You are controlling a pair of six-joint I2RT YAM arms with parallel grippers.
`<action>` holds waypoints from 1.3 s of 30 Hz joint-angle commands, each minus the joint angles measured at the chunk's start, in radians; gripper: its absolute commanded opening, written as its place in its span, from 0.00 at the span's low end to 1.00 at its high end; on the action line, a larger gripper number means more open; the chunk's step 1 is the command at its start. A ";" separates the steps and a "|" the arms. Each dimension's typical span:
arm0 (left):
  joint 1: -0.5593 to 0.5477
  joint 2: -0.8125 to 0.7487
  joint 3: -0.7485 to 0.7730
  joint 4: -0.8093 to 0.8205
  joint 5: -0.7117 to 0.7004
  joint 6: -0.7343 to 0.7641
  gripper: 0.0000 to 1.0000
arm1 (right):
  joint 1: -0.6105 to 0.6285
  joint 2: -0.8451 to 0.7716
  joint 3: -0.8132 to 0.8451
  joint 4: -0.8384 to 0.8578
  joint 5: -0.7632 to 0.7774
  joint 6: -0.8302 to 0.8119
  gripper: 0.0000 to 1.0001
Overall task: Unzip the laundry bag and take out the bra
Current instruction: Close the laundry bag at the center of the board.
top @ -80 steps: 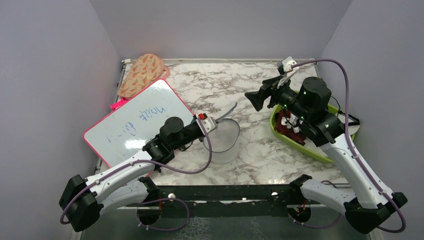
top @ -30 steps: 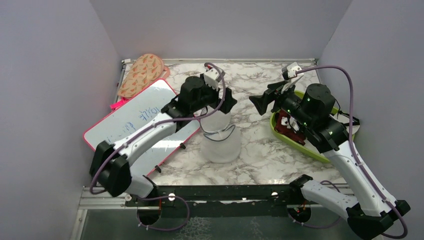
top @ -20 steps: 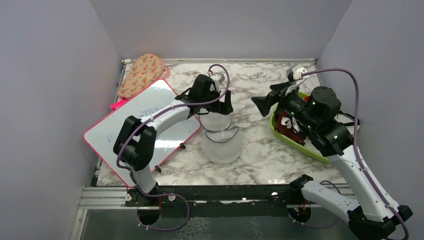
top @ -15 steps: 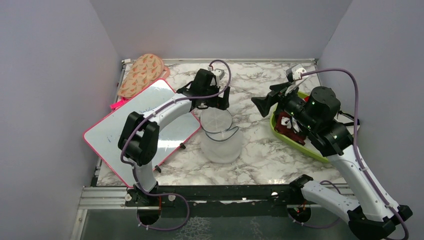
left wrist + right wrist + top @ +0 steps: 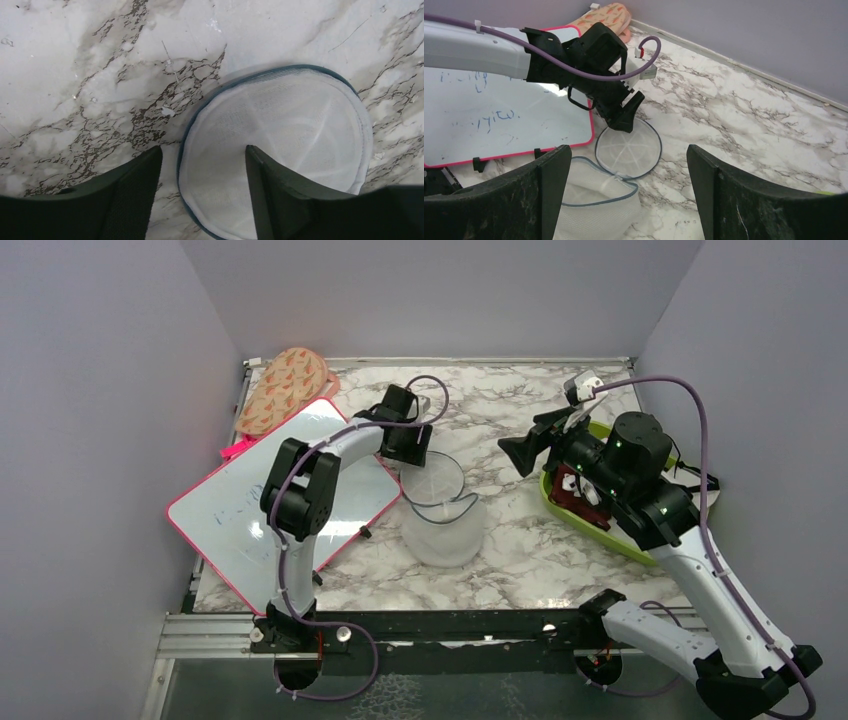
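The laundry bag [image 5: 443, 532] stands unzipped mid-table, a white mesh drum with a dark zipper rim. Its round lid [image 5: 433, 478] lies flipped back flat on the marble behind it. My left gripper [image 5: 411, 446] is low at the lid's far-left edge. In the left wrist view its fingers [image 5: 131, 192] straddle the lid's [image 5: 285, 150] dark rim, apart and not pinching it. My right gripper [image 5: 520, 452] hovers open in the air right of the bag, and the right wrist view looks down on the bag [image 5: 596, 200] and lid [image 5: 644, 155]. The bra is not visible.
A lime-green tray [image 5: 625, 545] holding a dark red cloth [image 5: 572, 502] sits under the right arm. A pink-framed whiteboard [image 5: 260, 495] lies to the left and a patterned mitt [image 5: 285, 388] at the back left. Walls close in on three sides.
The lid has gone from lifted to lying flat behind the bag. My left gripper moved back and left, down to the lid's rim, its jaws wider apart than before. The right arm barely shifted.
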 commanded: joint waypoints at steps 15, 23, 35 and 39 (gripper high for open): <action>-0.082 -0.031 -0.061 0.045 -0.185 0.042 0.00 | 0.004 -0.008 -0.021 0.018 -0.020 0.010 0.83; -0.088 -0.233 -0.066 0.061 -0.102 0.025 0.00 | 0.004 0.004 -0.151 0.052 -0.143 0.142 0.83; -0.146 -0.462 -0.177 0.089 -0.010 -0.022 0.00 | 0.004 0.170 -0.172 -0.105 -0.008 0.298 0.84; -0.221 -0.529 -0.234 0.108 -0.051 -0.022 0.00 | 0.004 0.228 -0.211 -0.097 -0.016 0.367 0.84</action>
